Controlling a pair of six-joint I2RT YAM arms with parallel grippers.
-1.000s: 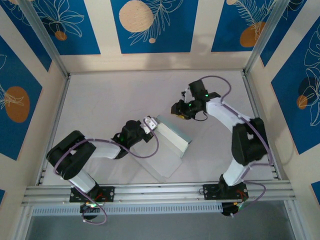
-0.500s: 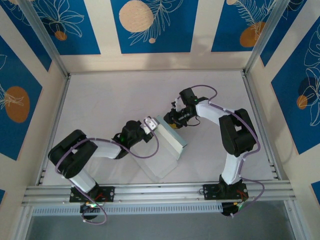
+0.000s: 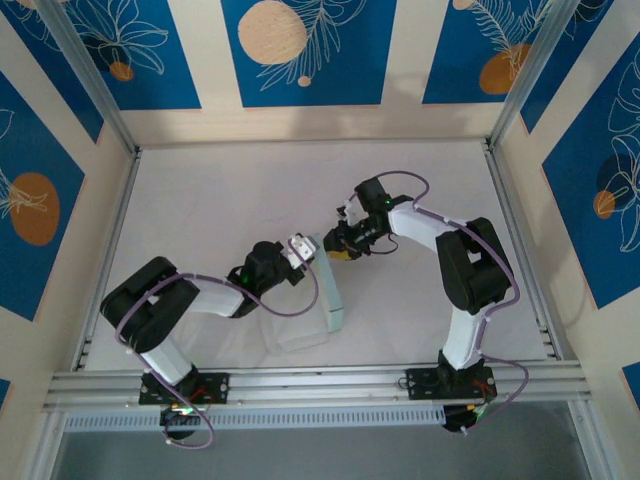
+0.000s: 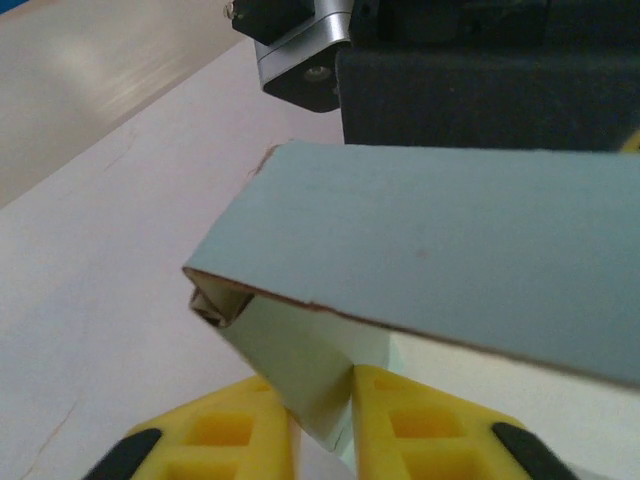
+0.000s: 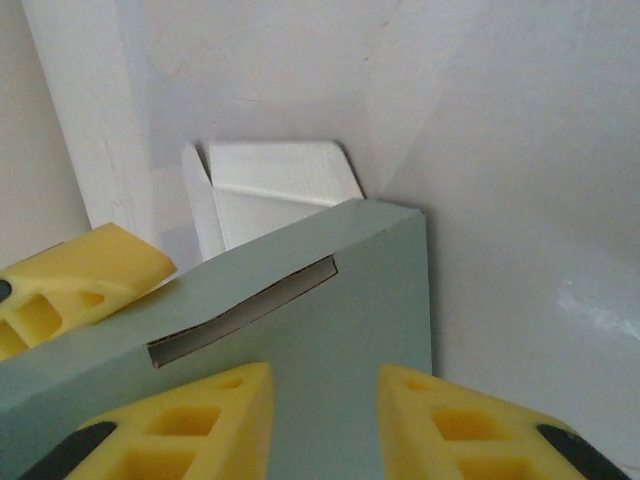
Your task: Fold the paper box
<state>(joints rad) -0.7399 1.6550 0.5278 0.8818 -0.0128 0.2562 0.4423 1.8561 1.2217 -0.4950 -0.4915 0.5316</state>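
The paper box (image 3: 305, 325) lies mid-table, white card flat on the table with a pale green wall (image 3: 333, 295) raised along its right side. My left gripper (image 3: 303, 248) is at the box's far end. In the left wrist view my left gripper (image 4: 320, 420) is slightly open at a pale flap (image 4: 310, 380) under the green panel (image 4: 440, 250). My right gripper (image 3: 335, 245) meets the same end from the right. In the right wrist view my right gripper (image 5: 325, 400) stands open against the green panel (image 5: 340, 320), which has a slot (image 5: 240, 310).
The right arm's dark body (image 4: 480, 70) sits close behind the box. A finger of the left gripper (image 5: 80, 280) shows beside the panel. A metal rail (image 3: 320, 385) runs along the near edge, and patterned walls (image 3: 300, 60) enclose the table.
The right gripper has come down and left from the back onto the box's far end. The box has swung, its green wall now running toward the near edge. The left arm has barely moved.
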